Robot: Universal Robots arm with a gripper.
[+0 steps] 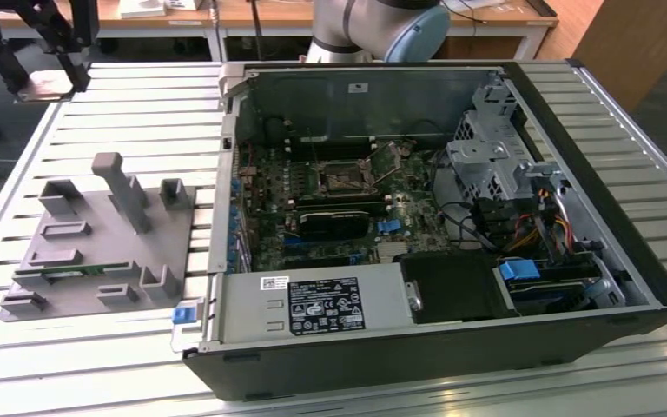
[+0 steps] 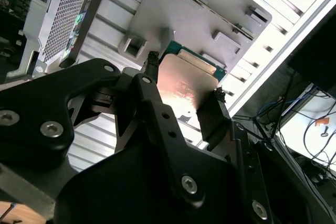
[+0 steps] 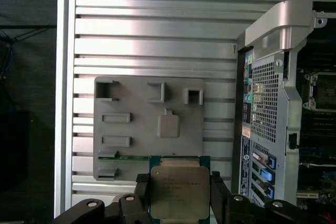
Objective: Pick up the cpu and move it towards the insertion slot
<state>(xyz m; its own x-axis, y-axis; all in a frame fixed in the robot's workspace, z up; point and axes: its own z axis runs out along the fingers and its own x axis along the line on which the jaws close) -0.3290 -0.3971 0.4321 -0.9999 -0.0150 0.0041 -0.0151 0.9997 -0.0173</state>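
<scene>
Gripper: in the first wrist view the gripper [image 3: 180, 192] has its black fingers [image 3: 219, 195] closed against two opposite edges of the cpu [image 3: 178, 192]; in the second wrist view the gripper [image 2: 184, 90] clamps the same chip.
Cpu: the cpu is held off the surface, its silvery top facing the first wrist camera, above the grey fixture plate [image 3: 136, 129] and the ribbed metal table [image 3: 157, 40].
Place in scene: in the exterior view the gripper [image 1: 46, 85] hangs over the grey fixture plate, at the exterior view's left.
Insertion slot: the insertion slot [image 1: 342, 178] sits on the green board inside the open computer case [image 1: 426, 347], well apart from the chip.
</scene>
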